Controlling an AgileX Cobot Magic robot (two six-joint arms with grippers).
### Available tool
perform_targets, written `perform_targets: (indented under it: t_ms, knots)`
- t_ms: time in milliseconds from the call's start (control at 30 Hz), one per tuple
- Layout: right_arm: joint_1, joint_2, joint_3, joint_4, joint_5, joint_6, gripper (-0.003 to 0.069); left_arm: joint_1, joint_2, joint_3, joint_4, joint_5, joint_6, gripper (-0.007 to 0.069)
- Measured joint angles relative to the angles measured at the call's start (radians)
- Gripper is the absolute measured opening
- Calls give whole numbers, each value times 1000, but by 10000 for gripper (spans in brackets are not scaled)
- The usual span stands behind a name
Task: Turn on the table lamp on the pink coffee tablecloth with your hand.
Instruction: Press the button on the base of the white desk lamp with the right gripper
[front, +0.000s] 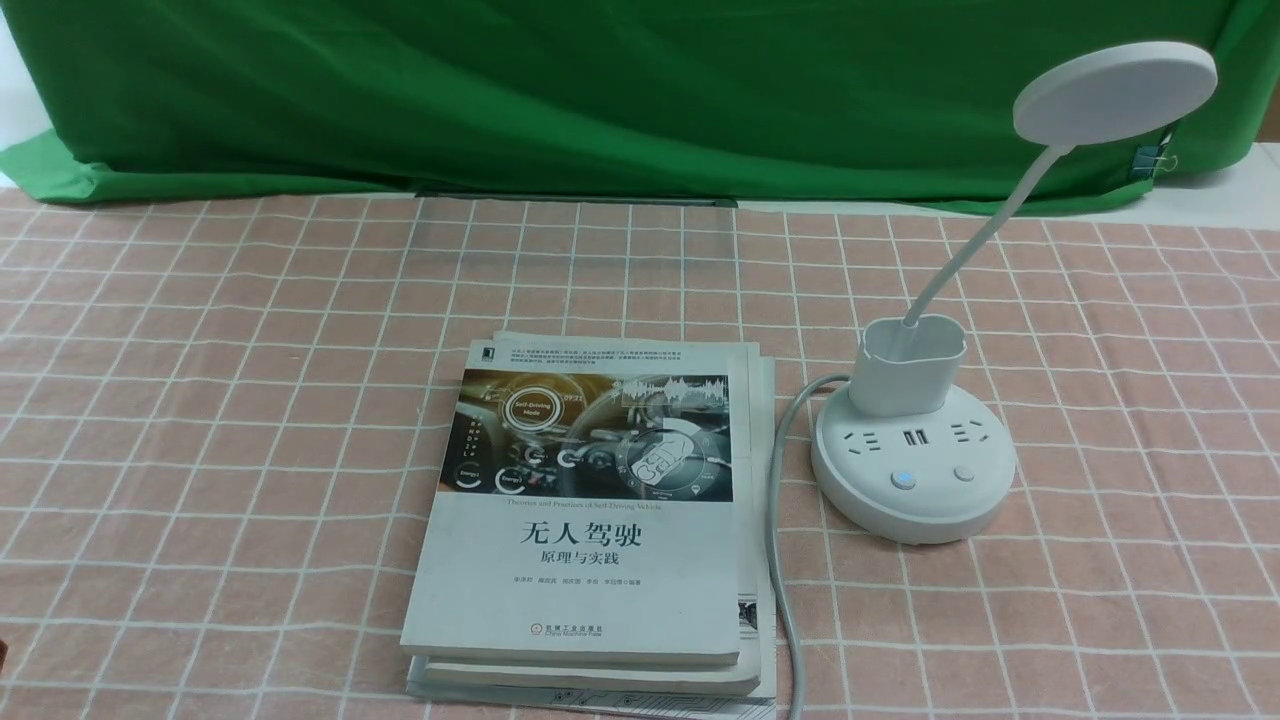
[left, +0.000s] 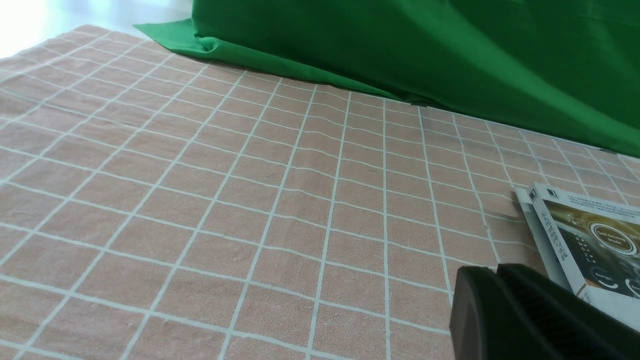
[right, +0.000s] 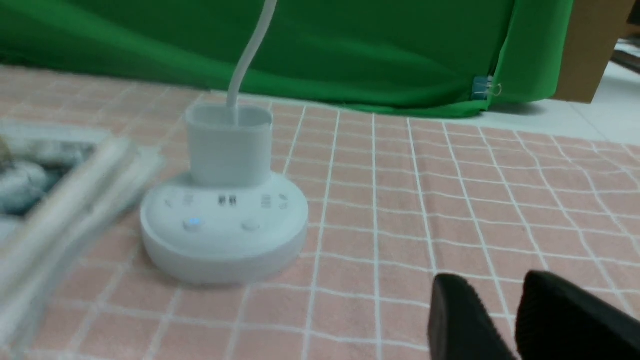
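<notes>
Stack of books (front: 590, 520) laid at the near middle of the pink checked cloth (front: 200, 400), white lamp (front: 915, 440) stood just right, right hand (right: 492, 295) near it, untouching, fingers slightly parted, nothing gripped, left hand (left: 495, 275) fingers pressed together.

The right gripper (right: 500, 292) shows only as two black fingers (right: 460, 325). They stand side by side with a narrow gap between them, and their rounded tips reach forward, low and nearly level. The left gripper (left: 497, 275) also shows only its dark fingers (left: 550, 320). These are pressed flat together along one seam, with the inner face ribbed, and they too sit low and angled forward.
</notes>
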Motion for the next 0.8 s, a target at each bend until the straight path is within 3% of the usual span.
perform_targets:
  t_ms: [467, 667, 800]
  knots:
    - [0, 0, 0, 31, -167, 501, 235, 0, 0, 0, 0, 0, 0, 19]
    - [0, 0, 0, 31, -206, 545, 224, 0, 0, 0, 0, 0, 0, 19]
    - [0, 31, -44, 33, -117, 514, 124, 0, 0, 0, 0, 0, 0, 19]
